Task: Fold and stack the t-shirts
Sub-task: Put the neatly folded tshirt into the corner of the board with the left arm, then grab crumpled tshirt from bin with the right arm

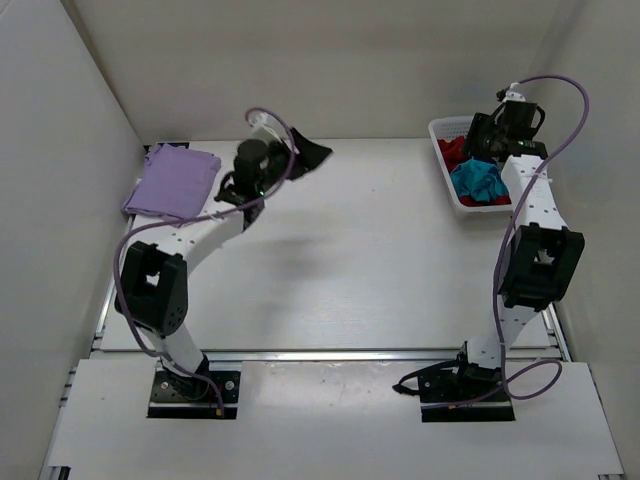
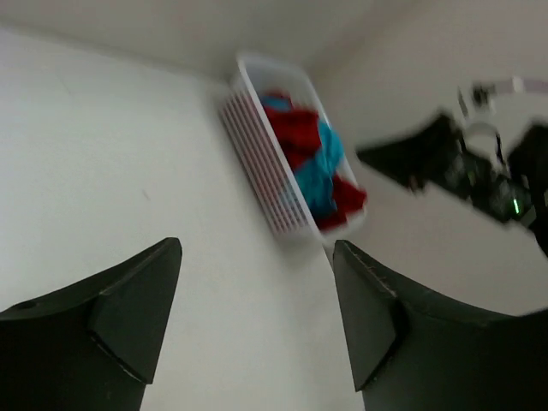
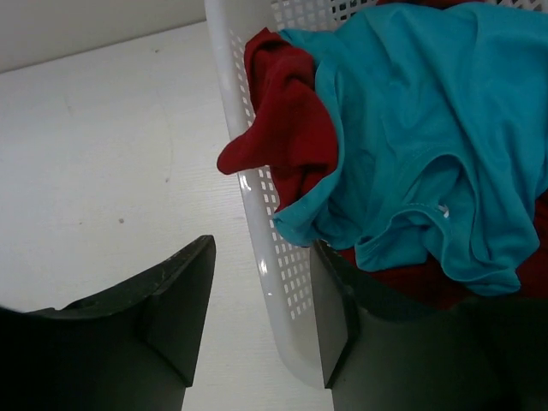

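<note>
A folded lavender t-shirt lies flat at the table's far left. The deep red t-shirt and the teal t-shirt sit crumpled together in the white lattice basket, with the teal one on top. My right gripper is open and hovers well above the basket's left wall. One finger is outside over the table and the other is above the basket. My left gripper is open and empty above bare table, to the right of the lavender shirt, pointing toward the basket.
The basket stands at the far right against the side wall. White walls enclose the table on the left, back and right. My right arm shows blurred in the left wrist view beyond the basket.
</note>
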Robot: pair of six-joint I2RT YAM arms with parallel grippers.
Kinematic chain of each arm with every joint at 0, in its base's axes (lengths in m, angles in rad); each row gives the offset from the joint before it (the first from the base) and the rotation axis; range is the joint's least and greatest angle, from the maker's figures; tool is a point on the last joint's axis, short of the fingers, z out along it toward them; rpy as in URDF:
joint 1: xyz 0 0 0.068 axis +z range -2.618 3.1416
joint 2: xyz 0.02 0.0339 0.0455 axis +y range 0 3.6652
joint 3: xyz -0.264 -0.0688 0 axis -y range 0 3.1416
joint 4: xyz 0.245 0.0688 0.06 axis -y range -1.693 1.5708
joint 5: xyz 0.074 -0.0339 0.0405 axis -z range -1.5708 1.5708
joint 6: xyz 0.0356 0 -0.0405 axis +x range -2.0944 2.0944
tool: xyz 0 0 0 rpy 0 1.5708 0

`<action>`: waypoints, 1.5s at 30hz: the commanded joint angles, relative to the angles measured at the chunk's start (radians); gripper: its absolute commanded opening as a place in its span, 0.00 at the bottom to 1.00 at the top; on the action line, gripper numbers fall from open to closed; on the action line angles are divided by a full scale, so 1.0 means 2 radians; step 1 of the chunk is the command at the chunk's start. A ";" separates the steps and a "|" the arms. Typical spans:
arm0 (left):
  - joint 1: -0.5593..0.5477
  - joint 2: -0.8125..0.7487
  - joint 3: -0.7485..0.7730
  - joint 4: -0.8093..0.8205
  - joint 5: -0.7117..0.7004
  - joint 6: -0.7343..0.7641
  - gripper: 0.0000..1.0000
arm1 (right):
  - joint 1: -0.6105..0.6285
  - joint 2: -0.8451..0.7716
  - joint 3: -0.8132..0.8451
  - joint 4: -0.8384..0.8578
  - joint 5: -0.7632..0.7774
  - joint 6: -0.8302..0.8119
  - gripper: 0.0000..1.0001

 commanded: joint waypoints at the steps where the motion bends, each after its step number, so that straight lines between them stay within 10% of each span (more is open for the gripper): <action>1: -0.050 -0.017 -0.091 0.032 0.015 -0.008 0.84 | 0.003 0.019 0.027 0.035 0.006 -0.014 0.47; 9: -0.155 -0.094 -0.278 0.049 0.039 0.023 0.95 | 0.006 0.148 0.189 -0.015 0.013 -0.025 0.58; 16: -0.129 -0.198 -0.405 0.051 0.035 0.014 0.92 | 0.009 0.219 0.263 -0.039 0.025 -0.028 0.55; 24: -0.131 -0.205 -0.425 0.059 0.038 0.009 0.90 | 0.012 0.229 0.308 -0.050 0.058 -0.002 0.00; 33: -0.137 -0.153 -0.420 0.088 0.065 -0.006 0.90 | -0.003 0.104 0.410 -0.043 0.025 0.040 0.00; 40: -0.130 -0.153 -0.432 0.100 0.076 -0.014 0.89 | 0.016 -0.096 0.255 0.166 0.054 0.036 0.00; 45: -0.112 -0.166 -0.455 0.106 0.078 -0.022 0.89 | 0.008 -0.100 0.300 0.165 -0.024 0.056 0.00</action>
